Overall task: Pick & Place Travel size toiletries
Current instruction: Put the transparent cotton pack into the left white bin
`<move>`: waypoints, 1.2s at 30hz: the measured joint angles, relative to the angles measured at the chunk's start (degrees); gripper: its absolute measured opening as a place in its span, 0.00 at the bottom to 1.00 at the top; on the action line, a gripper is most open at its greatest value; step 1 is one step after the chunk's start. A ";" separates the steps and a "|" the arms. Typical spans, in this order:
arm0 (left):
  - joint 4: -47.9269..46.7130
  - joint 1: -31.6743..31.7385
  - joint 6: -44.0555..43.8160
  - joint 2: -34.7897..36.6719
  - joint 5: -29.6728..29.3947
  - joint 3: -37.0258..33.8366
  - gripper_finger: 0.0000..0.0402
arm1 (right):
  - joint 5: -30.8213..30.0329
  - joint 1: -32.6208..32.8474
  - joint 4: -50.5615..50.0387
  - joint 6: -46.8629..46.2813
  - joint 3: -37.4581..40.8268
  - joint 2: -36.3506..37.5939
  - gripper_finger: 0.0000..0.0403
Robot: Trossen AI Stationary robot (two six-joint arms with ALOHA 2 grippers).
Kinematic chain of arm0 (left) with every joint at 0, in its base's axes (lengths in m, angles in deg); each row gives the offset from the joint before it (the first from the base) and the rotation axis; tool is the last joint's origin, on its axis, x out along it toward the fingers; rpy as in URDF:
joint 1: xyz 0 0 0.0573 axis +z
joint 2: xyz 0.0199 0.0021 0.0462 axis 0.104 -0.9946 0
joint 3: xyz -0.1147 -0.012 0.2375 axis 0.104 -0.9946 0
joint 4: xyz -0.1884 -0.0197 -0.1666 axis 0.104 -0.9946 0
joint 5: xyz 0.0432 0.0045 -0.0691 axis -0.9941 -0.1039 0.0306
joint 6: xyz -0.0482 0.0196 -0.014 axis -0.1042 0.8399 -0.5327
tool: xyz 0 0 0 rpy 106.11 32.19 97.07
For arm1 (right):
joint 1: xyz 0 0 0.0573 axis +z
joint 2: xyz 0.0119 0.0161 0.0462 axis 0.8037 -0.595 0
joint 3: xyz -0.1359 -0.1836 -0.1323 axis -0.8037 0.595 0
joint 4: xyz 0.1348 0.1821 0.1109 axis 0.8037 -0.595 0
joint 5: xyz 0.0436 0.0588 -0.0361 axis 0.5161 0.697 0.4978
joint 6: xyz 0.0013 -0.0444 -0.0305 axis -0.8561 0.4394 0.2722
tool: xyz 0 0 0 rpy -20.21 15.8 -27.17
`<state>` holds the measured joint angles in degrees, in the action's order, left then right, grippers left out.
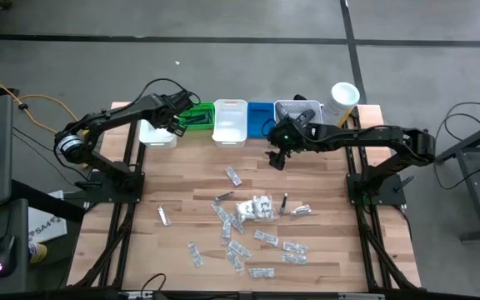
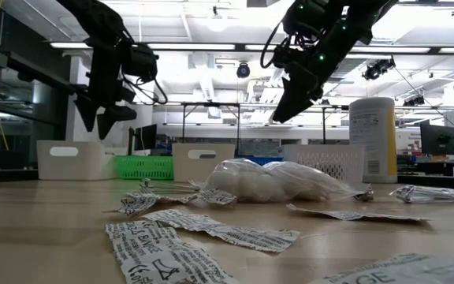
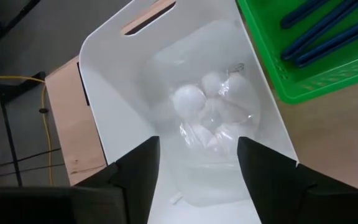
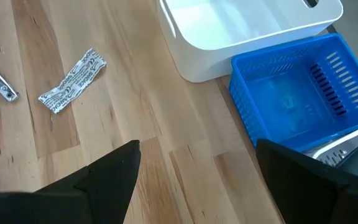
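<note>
Wooden desk [image 1: 182, 200] boards carry a row of bins along the far edge. At the far left, the left end effector [image 3: 197, 165] hangs over the leftmost white bin [image 3: 114, 74], its fingers apart with nothing between them; a clear bag of white balls [image 3: 213, 102] lies inside that bin. Next right sits the green bin [image 1: 197, 117] holding blue razors [image 3: 328, 31], then a second white bin [image 1: 230, 121] and a blue bin [image 4: 297, 99]. The right end effector [image 1: 277, 158] hovers above bare desk in front of the blue bin, fingers apart and empty. Sachets [image 1: 257, 237] and another clear bag [image 1: 255, 207] lie scattered mid-desk, nearer than both arms.
</note>
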<state>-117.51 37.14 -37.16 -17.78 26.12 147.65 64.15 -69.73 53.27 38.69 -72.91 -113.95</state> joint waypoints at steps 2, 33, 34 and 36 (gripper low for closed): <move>0.29 0.00 0.43 0.00 -0.46 0.00 0.51 | 0.00 0.03 -0.18 0.00 0.00 0.00 0.78; 10.43 -20.65 1.88 12.16 -4.80 -6.49 0.46 | 9.71 14.31 5.76 1.57 16.15 11.87 0.78; 10.40 -20.88 1.88 12.48 -4.78 -6.54 0.46 | 9.84 15.20 7.57 1.55 16.70 11.56 0.78; 10.79 -21.55 1.86 12.83 -4.79 -6.54 0.46 | 10.01 17.03 10.38 1.55 17.95 10.47 0.78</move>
<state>-106.72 15.59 -35.29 -4.95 21.33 141.11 74.16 -52.71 63.65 40.24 -54.96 -103.48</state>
